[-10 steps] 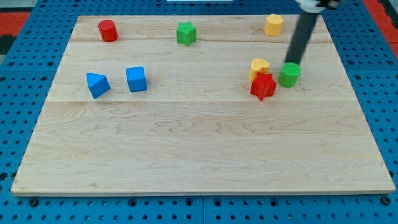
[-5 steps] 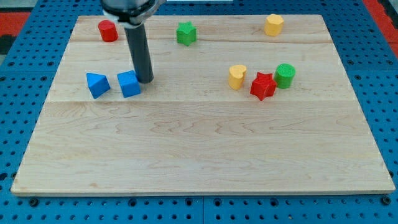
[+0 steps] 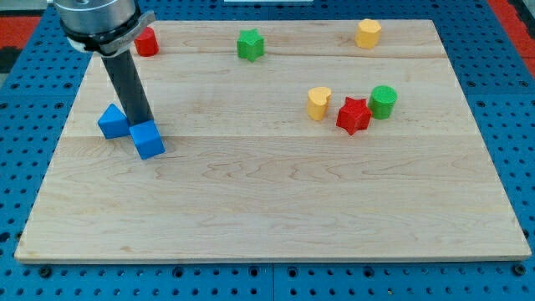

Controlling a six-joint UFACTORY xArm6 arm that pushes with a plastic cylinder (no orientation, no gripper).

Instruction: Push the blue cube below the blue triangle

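Note:
The blue cube (image 3: 148, 140) sits at the board's left, just below and right of the blue triangle (image 3: 112, 122), nearly touching it. My tip (image 3: 142, 121) stands between them, against the cube's upper edge and right beside the triangle. The dark rod rises from there to the view's upper left.
A red cylinder (image 3: 148, 42) sits at the top left, partly behind the arm. A green star (image 3: 250, 44) and a yellow hexagon (image 3: 368, 33) lie along the top. A yellow heart (image 3: 318, 103), red star (image 3: 354, 115) and green cylinder (image 3: 383, 101) cluster at the right on the wooden board (image 3: 276, 201).
My tip moved left across the board and pushed the blue cube down and left. The blue triangle also shifted left. The yellow heart moved left earlier.

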